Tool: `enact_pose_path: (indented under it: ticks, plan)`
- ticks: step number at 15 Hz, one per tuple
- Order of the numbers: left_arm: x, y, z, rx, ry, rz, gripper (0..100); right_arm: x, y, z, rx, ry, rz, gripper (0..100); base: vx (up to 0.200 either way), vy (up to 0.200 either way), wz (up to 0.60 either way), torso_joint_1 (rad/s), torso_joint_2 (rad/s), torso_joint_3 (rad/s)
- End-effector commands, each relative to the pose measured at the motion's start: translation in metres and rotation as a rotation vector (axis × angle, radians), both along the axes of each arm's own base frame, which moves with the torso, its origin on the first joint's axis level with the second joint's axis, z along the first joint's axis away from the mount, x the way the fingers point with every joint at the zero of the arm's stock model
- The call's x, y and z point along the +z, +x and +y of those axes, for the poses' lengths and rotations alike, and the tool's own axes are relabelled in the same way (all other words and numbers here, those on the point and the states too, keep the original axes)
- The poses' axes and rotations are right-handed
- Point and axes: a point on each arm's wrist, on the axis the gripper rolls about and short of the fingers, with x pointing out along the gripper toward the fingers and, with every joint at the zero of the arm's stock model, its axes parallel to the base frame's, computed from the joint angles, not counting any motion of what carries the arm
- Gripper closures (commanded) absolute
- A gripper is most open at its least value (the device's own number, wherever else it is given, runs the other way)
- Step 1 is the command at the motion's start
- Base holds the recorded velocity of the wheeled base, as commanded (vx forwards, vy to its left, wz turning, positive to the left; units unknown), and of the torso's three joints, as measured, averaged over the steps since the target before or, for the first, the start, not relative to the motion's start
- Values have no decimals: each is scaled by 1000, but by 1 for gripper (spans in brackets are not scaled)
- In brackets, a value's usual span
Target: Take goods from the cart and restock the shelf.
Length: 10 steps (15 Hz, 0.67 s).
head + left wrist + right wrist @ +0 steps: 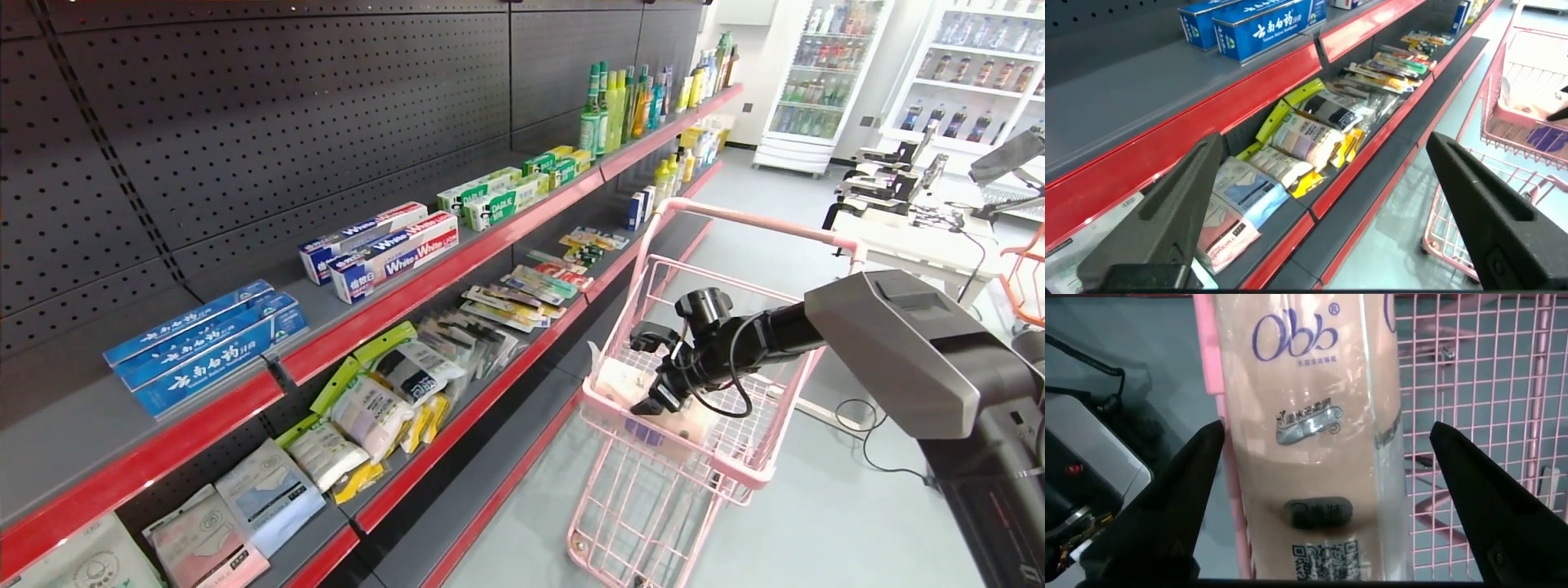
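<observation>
1. Left gripper: hangs in the aisle by the shelf front. Its two dark fingers are spread wide with nothing between them.

2. Shelf: dark pegboard back and grey boards with red front strips, running along the robot's left.
- Lower tier, nearest end: flat soft packs in pale blue, pink and white, lying side by side.
- Next along: plump bagged goods beside yellow-green dividers.
- Farther along: flat carded items, overlapping in rows.
- Upper tier, nearest: three long blue boxes, side by side at the board's front edge.
- Next: white boxes with red and blue ends, two rows deep.
- Beyond them: green-and-white boxes.
- Far end: upright green and yellow bottles.

3. Cart: pink wire basket on wheels, in the aisle just beside the shelf, with its handle on the far side.

4. Pack: pale peach, wrapped in clear film, lying in the cart basket against the end opposite the handle.

5. Right gripper: lowered into the basket directly over the pack. Its fingers stand wide apart on either side of the pack and are not closed on it. Whether a tip touches the film cannot be told.

6. Background: glass-door drink coolers against the far wall, and a white table carrying equipment beyond the cart.
</observation>
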Motion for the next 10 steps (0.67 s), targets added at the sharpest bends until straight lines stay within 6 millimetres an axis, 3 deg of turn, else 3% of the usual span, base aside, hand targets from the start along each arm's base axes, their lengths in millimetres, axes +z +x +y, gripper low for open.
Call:
enact_pose_path:
  ticks: [1,5,10]
  plan:
    - [0,0,0,0,0,1,0,2,1,-4,-7,4,-4,0,0,0,0,0,0,0]
    - [0,0,0,0,0,1,0,-3,0,-7,-12,3,9,0,0,0,0,0,0,0]
    - [0,0,0,0,0,1,0,-14,-1,5,20,-5,25,0,0,0,0,0,0,0]
